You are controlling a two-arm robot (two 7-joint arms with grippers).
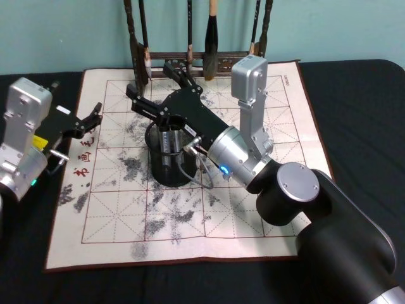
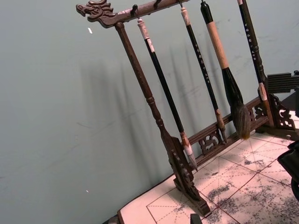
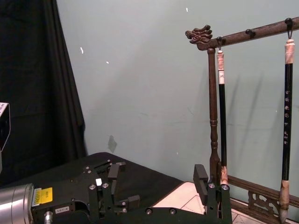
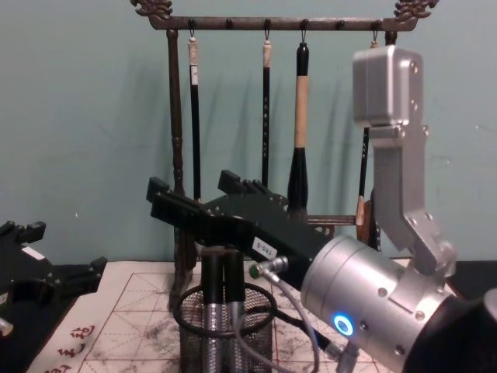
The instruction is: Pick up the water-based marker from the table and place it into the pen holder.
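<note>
Head view, with chest and wrist views: the right claw point(image 1: 152, 79) hangs over the pen holder point(image 1: 168, 172), its fingers spread wide and holding nothing, their tips pointing toward 11 o'clock past the cup's rim; the right wrist view shows the same claw point(image 3: 158, 175) with an open gap between its two fingers point(image 3: 202, 176). The water-based marker point(image 4: 221, 276) is judged to be already in the pen holder point(image 4: 186, 301); dark barrels stand there upright and side by side, long axis vertical, their tops just under the palm of the right claw point(image 4: 190, 186), and whether they touch it cannot be told. The holder stands near the centre of the ink-stained practice mat point(image 1: 253, 215), which lies on the black-draped surface point(image 1: 354, 95); the brush rack point(image 4: 264, 23) stands at 12 o'clock from it, well behind. The left claw point(image 1: 88, 119) is parked at 9 o'clock from the holder, at the mat's edge, fingers apart and empty; it is the farther of the two. The relation that governs the coming move: the marker lies directly below the right claw, so the placing step looks complete and what remains is probably a straight lift; the risk is a finger catching the rim or a barrel top and tipping the light mesh cup.
</note>
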